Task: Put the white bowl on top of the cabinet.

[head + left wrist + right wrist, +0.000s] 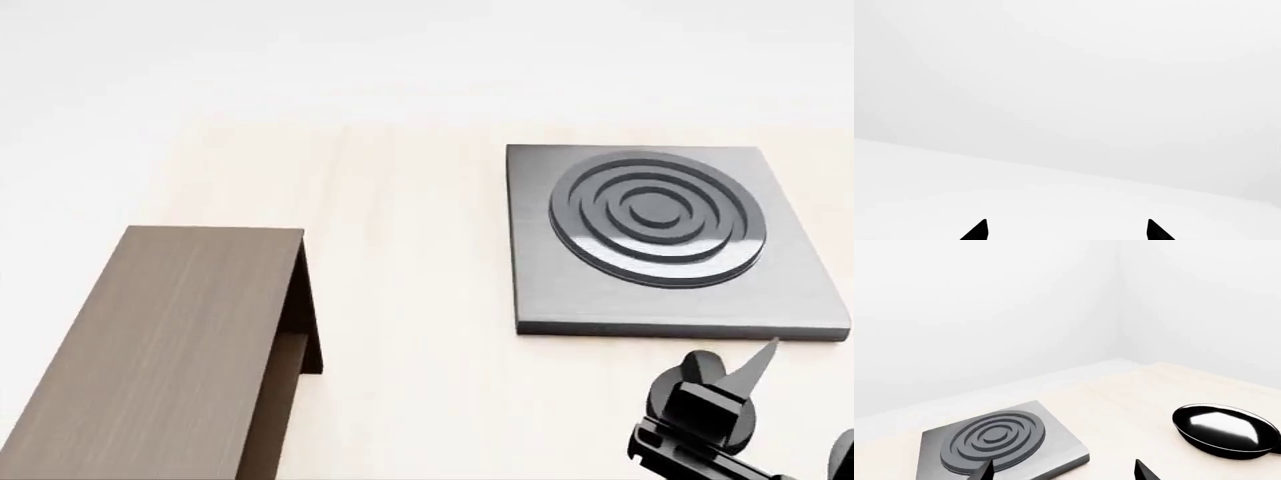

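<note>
A plain white room surrounds a pale wooden desk. The right end effector hovers spread and empty before the grey stove plate, a black frying pan nearby. The left end effector is likewise released, facing blank white. The cabinet stands bare-topped. The white bowl is out of view; likely rigid, glossy and slippery, best pinched across its thick rim.

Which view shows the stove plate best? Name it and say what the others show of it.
The head view: the stove plate lies almost whole and seen from above, rings clear, just ahead of the right gripper. The right wrist view shows it at a low slant, its near edge cut off. The left wrist view shows none of it.
</note>
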Controlling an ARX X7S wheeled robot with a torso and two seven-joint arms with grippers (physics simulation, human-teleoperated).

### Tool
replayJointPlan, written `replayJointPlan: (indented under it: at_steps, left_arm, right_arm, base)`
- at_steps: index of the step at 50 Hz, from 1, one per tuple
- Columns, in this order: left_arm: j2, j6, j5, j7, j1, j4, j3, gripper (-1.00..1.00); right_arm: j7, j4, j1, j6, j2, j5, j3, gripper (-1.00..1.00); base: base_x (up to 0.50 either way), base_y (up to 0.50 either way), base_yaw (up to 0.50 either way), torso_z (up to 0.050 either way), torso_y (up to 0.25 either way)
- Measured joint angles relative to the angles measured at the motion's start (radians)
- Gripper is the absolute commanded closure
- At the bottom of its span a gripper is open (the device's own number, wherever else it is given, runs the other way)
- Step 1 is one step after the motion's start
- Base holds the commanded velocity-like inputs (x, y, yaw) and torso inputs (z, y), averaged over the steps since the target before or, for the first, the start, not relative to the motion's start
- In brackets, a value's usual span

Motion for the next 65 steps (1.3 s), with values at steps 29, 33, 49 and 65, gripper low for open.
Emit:
replayJointPlan:
  at_steps: [29, 33, 49, 65]
  left_arm:
    - [-0.006, 0.009, -0.007, -0.004, -0.001, -0.018, 0.008, -1.00]
    - [-0.006, 0.013, -0.011, -0.004, 0.001, -0.021, 0.007, -1.00]
    - [-0.008, 0.022, -0.019, -0.004, 0.003, -0.028, 0.009, -1.00]
    - [-0.010, 0.027, -0.023, -0.007, 0.004, -0.032, 0.013, -1.00]
  right_arm:
    - [0.173, -0.053, 0.113, 0.252, 0.078, 0.265, 0.137, -1.00]
    - [0.211, -0.060, 0.130, 0.297, 0.100, 0.331, 0.176, -1.00]
    - [0.339, -0.087, 0.112, 0.384, 0.190, 0.565, 0.349, -1.00]
    - [0.408, -0.095, -0.007, 0.384, 0.279, 0.740, 0.583, -1.00]
  base:
    - [0.00, 0.00, 0.00, 0.000, 0.000]
    - [0.00, 0.00, 0.00, 0.000, 0.000]
    - [0.00, 0.00, 0.00, 0.000, 0.000]
    - [0.00, 0.00, 0.00, 0.000, 0.000]
